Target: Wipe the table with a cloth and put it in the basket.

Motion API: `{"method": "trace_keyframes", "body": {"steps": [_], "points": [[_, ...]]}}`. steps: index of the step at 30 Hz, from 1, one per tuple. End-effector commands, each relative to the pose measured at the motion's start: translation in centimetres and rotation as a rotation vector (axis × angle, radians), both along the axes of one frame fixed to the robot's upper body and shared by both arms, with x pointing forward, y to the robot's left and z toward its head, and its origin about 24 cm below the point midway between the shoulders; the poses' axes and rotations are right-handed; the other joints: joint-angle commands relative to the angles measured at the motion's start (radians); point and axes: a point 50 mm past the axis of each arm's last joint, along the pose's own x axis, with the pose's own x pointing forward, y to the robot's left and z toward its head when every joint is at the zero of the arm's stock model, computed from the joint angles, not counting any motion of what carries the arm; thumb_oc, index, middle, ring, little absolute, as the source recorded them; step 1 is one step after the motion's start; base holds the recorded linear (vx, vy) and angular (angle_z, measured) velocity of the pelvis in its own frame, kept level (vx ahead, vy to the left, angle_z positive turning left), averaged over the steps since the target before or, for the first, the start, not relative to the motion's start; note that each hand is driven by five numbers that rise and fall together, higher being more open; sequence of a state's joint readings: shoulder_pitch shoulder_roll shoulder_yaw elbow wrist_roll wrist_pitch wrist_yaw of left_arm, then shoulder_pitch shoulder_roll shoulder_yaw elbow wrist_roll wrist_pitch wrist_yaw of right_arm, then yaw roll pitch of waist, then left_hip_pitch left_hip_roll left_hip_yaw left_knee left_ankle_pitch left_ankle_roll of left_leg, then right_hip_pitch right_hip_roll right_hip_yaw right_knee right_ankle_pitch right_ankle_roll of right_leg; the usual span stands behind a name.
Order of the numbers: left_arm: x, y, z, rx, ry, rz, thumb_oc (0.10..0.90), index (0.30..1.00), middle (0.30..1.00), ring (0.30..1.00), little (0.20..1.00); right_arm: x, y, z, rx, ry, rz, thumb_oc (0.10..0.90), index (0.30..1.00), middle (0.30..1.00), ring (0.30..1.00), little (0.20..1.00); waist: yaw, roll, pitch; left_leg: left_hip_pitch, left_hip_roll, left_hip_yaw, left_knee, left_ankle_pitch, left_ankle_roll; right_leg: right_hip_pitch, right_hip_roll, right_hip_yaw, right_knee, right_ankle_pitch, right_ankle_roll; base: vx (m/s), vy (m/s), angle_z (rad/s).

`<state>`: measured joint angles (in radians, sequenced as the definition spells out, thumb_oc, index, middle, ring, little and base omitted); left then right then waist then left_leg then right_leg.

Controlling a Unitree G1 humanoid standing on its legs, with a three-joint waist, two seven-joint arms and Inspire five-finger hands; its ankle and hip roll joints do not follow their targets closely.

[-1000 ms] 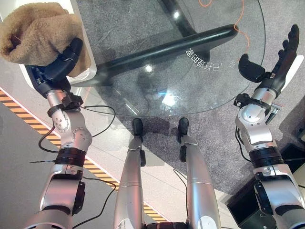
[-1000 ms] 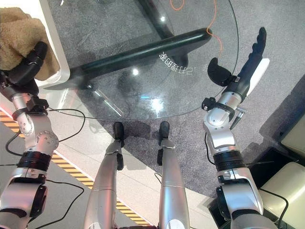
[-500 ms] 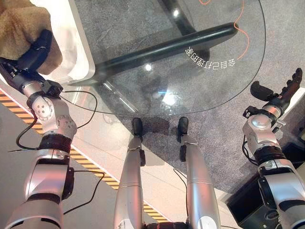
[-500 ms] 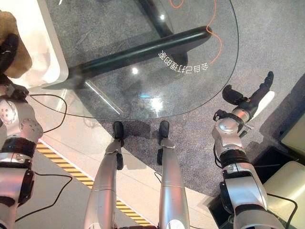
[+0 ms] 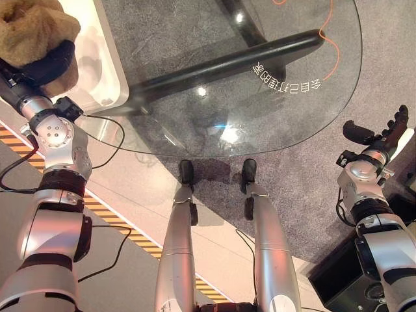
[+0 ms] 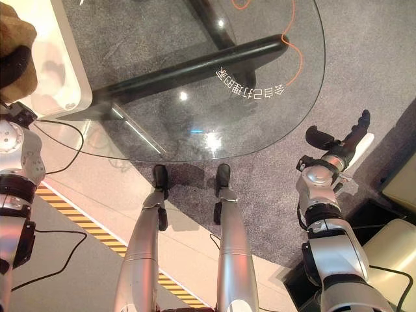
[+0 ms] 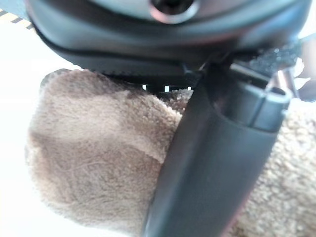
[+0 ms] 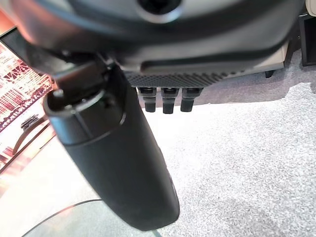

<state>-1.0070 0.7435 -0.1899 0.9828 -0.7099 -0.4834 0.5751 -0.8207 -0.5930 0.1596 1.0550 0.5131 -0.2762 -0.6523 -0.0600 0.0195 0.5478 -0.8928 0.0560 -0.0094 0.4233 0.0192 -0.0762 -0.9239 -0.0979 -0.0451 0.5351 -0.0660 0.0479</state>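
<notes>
Glass table (image 5: 273,123) wiped or not, can't tell — white basket (image 5: 107,75) sits at its left edge, left hand (image 5: 45,62) curled round the tan cloth (image 5: 32,26) over it, right hand (image 5: 380,140) slack off the right edge — release comes next.

A curved line of white characters (image 5: 286,77) stands on the glass table (image 5: 195,39), in the upper right of the frame. They appear mirrored, and I cannot read them.
</notes>
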Motion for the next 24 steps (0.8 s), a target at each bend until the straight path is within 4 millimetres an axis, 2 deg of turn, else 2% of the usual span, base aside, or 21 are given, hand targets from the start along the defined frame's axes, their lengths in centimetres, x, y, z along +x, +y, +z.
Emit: {"method": "trace_keyframes", "body": {"steps": [1,6,24], "points": [[-3.5,3.6,6.1,0.052,-0.203,0.181,0.100,0.300,0.300,0.300,0.200,-1.3,-2.7,2.2,-0.066,-0.100,-0.078,0.800,0.900,0.900,0.900,0.900,0.004,0.002,-0.028,0.066,-0.054,0.038,0.009,-0.092,0.042,0.063,0.097,-0.034,0.006,-0.070,-0.025,0.00,0.000,0.00],[-3.1,4.4,5.4,0.025,-0.104,0.212,0.100,0.300,0.300,0.300,0.200,-1.2,-2.6,2.3,-0.066,-0.102,-0.076,0.800,0.900,0.900,0.900,0.900,0.002,-0.003,-0.028,0.066,-0.054,0.037,0.005,-0.091,0.041,0.064,0.098,-0.034,-0.001,-0.067,-0.023,0.00,0.000,0.00],[-2.0,5.1,3.5,-0.071,0.087,0.197,0.100,0.300,0.300,0.300,0.200,-0.6,-2.0,3.2,-0.078,-0.112,-0.057,0.800,0.900,0.900,0.900,0.900,-0.010,-0.013,-0.028,0.058,-0.050,0.036,-0.001,-0.084,0.038,0.058,0.099,-0.029,-0.016,-0.056,-0.020,0.00,0.000,0.00]]}}
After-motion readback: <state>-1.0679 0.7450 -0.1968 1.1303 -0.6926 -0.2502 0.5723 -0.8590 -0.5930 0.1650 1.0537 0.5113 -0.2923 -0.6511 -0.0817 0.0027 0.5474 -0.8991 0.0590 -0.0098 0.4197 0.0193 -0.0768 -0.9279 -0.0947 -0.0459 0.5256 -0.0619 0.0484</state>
